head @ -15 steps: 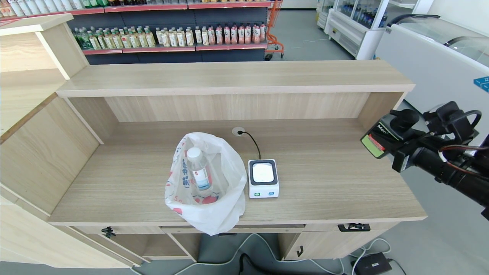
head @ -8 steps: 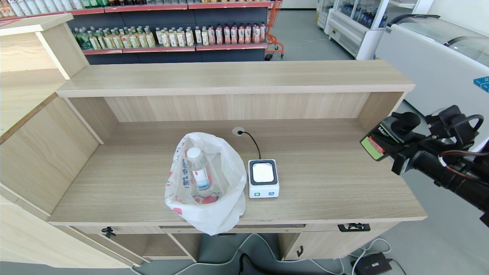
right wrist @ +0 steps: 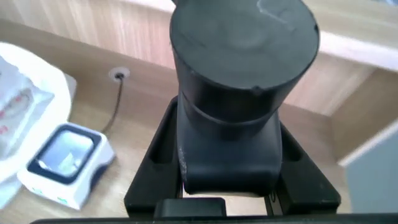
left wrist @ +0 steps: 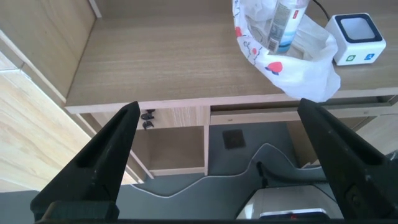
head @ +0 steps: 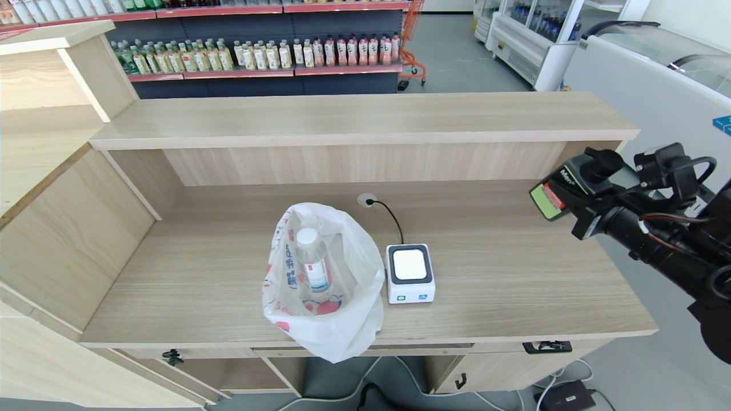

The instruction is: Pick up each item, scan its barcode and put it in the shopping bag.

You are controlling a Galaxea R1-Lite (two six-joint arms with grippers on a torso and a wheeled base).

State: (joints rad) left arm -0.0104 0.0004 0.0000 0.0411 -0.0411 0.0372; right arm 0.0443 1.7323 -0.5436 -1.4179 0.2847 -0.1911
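Wood worktop: a white bag stands at the middle of the front edge, sagging over it, with a clear bottle standing inside. The scanner sits just beside the bag, on its right. Above the right edge the right gripper holds a black bottle in the air, fingers pinching its sides. The left gripper hangs higher than the front edge, fingers spread wide.

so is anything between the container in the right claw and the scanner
Nothing visible. The right claw holds the dark container near the right end of the countertop; only bare wood lies between it and the scanner.
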